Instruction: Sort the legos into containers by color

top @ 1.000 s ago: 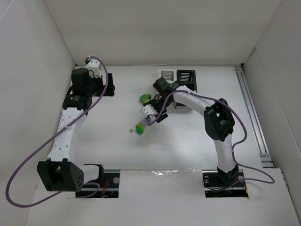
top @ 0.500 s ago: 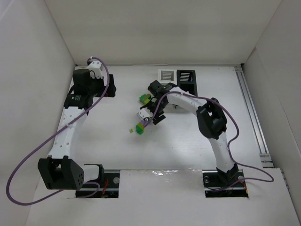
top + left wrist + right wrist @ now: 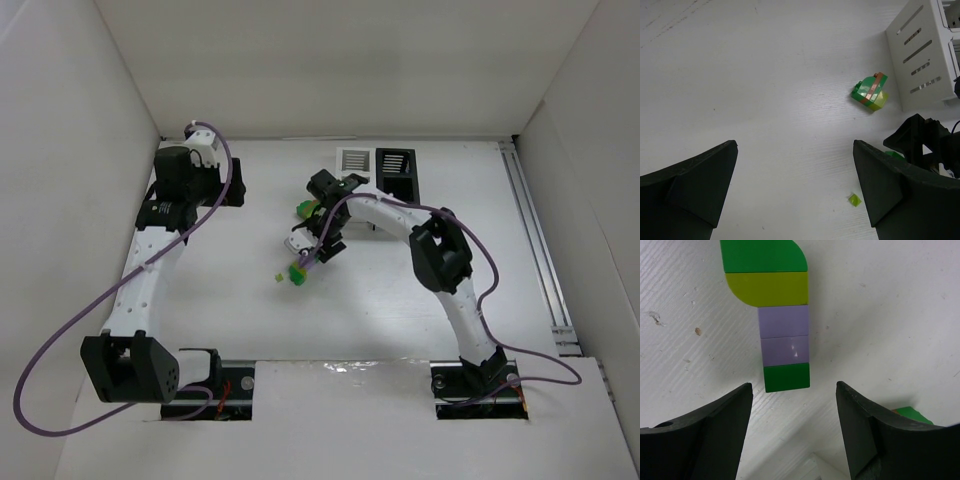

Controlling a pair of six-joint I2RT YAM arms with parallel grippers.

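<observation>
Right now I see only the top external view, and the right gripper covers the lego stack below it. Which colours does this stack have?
Observer: The right wrist view shows the lego stack flat on the table: green, yellow-green, two lavender bricks, green.
Operator: Does the right gripper touch it?
Observer: No. The right gripper is open; bare table shows between each finger and the stack's near green end.
Operator: And the other stack by the bins?
Observer: In the left wrist view that other stack has an orange-brown brick between green ones, plus yellow-green, close beside a white bin.
</observation>
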